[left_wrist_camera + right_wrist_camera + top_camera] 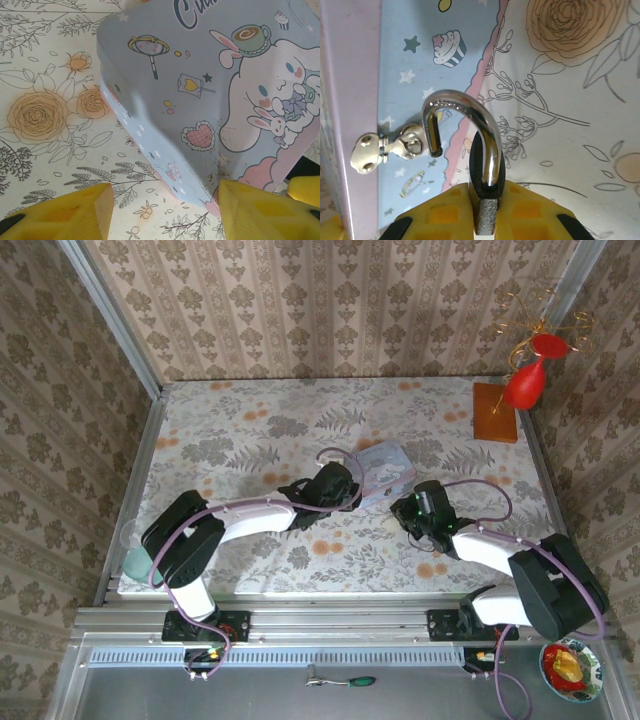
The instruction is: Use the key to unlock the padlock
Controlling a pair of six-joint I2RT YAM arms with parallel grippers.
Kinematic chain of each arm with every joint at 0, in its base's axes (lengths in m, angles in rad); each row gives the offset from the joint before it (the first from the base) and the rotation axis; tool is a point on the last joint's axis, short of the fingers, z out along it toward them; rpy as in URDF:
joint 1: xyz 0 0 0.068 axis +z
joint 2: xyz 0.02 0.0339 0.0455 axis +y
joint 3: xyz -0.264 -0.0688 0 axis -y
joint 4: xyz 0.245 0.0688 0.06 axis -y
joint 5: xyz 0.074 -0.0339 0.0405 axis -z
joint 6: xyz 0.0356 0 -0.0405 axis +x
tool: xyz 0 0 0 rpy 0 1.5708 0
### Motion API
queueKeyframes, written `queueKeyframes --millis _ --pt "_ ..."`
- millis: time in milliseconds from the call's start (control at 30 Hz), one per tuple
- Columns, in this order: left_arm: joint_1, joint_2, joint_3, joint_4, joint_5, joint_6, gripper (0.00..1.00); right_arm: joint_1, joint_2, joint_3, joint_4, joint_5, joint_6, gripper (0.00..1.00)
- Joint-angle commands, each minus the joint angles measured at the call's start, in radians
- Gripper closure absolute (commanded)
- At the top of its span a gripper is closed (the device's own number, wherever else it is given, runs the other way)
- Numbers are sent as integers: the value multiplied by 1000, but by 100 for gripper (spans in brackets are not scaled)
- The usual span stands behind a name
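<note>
Top view: the left gripper (352, 490) sits at the near-left edge of the pale blue tin (388, 462), and the right gripper (405, 508) sits by its near-right corner.

Left wrist: the tin lid bears dark cursive writing starting with "C", cut off by the frame, above a cartoon rabbit. A tin corner lies between wide-spread yellow fingers (75, 215).

Right wrist: the padlock (490, 167), with a gritty dark body and a polished hooked loop, is clamped in the yellow jaws. Its free end is beside the tin's metal hasp (385, 147).
</note>
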Motion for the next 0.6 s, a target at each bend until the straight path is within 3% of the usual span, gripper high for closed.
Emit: queueKeyframes --millis 0,300,567 --pt "24 -89 -82 43 -7 77 43 -3 -68 8 -89 -5 -149 100" --pt "132 -373 -327 176 18 228 37 107 -187 63 -311 -103 -466 100" --pt "265 -617 -541 108 71 302 33 300 -116 101 -319 -118 -477 100"
